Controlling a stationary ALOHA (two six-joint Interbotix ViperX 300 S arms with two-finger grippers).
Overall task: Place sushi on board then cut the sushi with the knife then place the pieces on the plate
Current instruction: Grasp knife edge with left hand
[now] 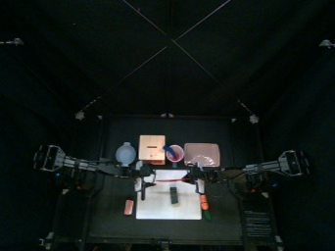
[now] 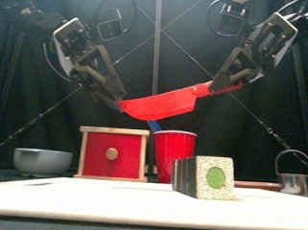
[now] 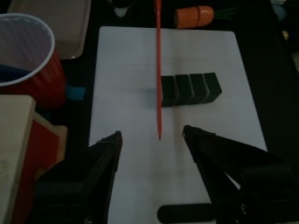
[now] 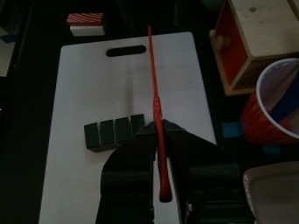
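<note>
- In the right gripper (image 2: 223, 83): the handle of the red knife (image 2: 170, 101), pinched tight between both jaws.
- Around the knife's tip: the left gripper (image 3: 152, 140), jaws spread wide, one on each side of the blade and not touching it.
- Held up in the air over the white board (image 3: 128, 61), high above the sushi (image 2: 205, 177).
- Long way of the knife: side to side across the table.
- Handle on the right and higher, tip on the left and lower, so slanting down toward the left.
- From both wrist cameras, only a thin red line, with the blade seen edge-on.
- Down on the board, near its middle: the sushi, a short row of dark green blocks, all touching.
- Long way of the sushi: front to back, with a round green end facing the front of the table.
- So crossed by the knife's line, not lined up with it.
- Just past one end of the board: a small red and white striped toy (image 4: 84, 17). Just past the other end: a small orange toy (image 3: 195, 13).
- Behind the board, in a row from left to right: a blue-grey bowl (image 2: 42, 161), a wooden box (image 2: 113, 155) with a red front, a red cup (image 2: 174, 151) and a pink tray (image 1: 202, 154).
- Far on the right in the front view: a small metal pot (image 2: 292, 179) with a wire handle.
</note>
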